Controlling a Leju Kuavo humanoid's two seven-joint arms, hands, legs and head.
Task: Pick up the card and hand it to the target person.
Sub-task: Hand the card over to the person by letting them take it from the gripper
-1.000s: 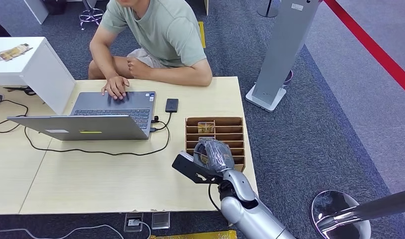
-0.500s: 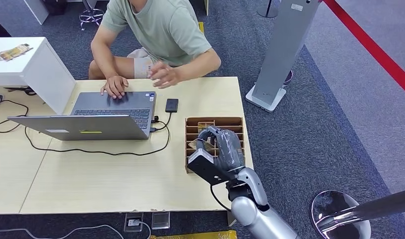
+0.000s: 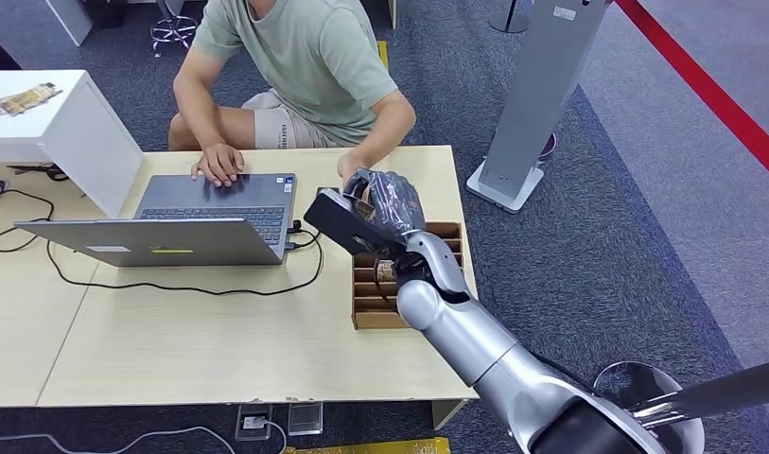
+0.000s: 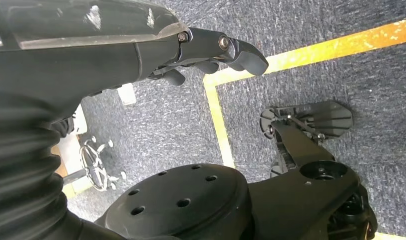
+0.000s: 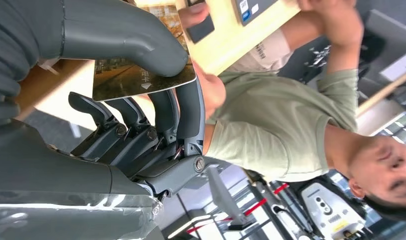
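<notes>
A: How is the robot's grey right hand (image 3: 385, 200) seen?
B: It is raised over the far end of the pale wooden table (image 3: 219, 331), just beyond the brown wooden slotted card rack (image 3: 371, 307). A thin brown-and-gold printed card (image 5: 141, 75) is pinched between its thick grey thumb and the dark fingers (image 5: 183, 107) curled beneath it.

A: And where is that card placed with respect to the person?
B: It is held out toward the seated person in the pale green T-shirt (image 3: 314, 66). The person's hand (image 3: 350, 166) is seen just past the fingertips, close against the card's far edge; whether the card is actually touched cannot be told.

A: What lies beside the right hand?
B: An open grey laptop (image 3: 200, 213) is set to its left, with the person's other hand laid on it.

A: The left hand (image 4: 210, 50)?
B: It is hung low over grey carpet, fingers loosely curled, and nothing is held in it.
</notes>
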